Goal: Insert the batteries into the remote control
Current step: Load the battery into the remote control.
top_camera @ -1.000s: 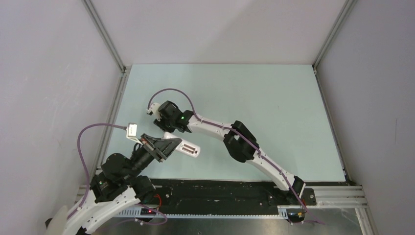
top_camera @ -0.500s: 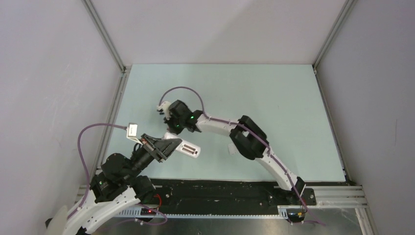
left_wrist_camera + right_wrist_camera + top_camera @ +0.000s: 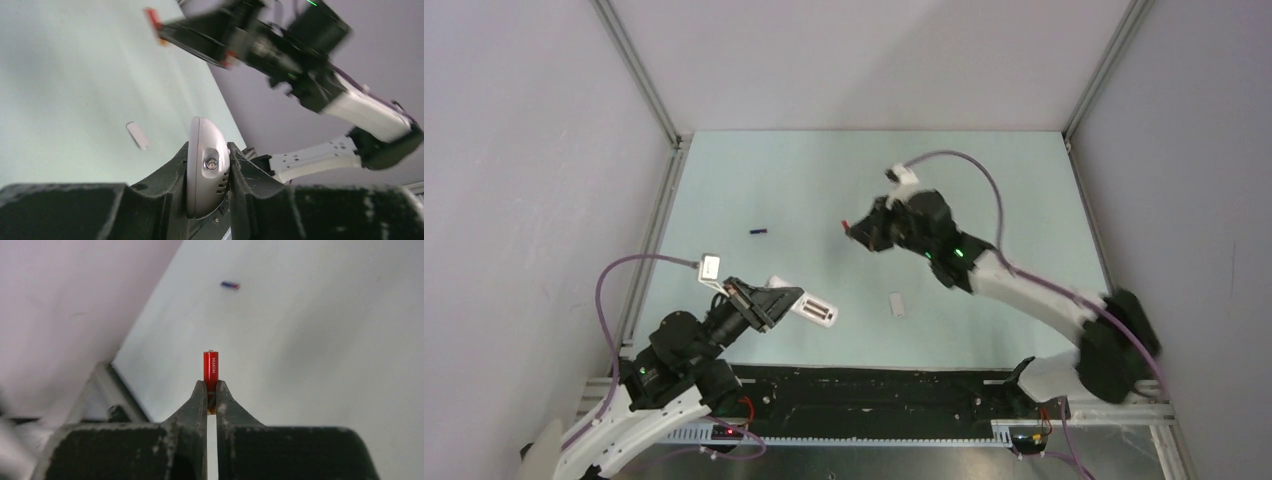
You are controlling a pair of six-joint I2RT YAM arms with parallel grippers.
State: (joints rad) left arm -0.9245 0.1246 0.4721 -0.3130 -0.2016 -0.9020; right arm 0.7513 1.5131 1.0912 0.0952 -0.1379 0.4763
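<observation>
Left wrist camera, closest in: my left gripper (image 3: 210, 152) is clamped tight on the remote control (image 3: 206, 172), a finger pressed to each side, and the top camera shows it held near my own edge of the table (image 3: 984, 180). The face turned upward shows a ribbed recess that I take for the open battery bay. I see no cell in it. Just beyond, the small white cover plate (image 3: 897, 304) lies flat on the table by itself.

Farther out, my right gripper (image 3: 210, 390) is pinched nearly closed on the lower end of the red battery (image 3: 210, 369), which stands straight out past my fingertips, raised above the middle of the table and well apart from the remote. Farthest off, the blue battery (image 3: 759, 231) lies loose on the table toward the left side.

By my reckoning the task is early: one cell is gripped but not seated, the other is untouched, and the cover has yet to go on.
</observation>
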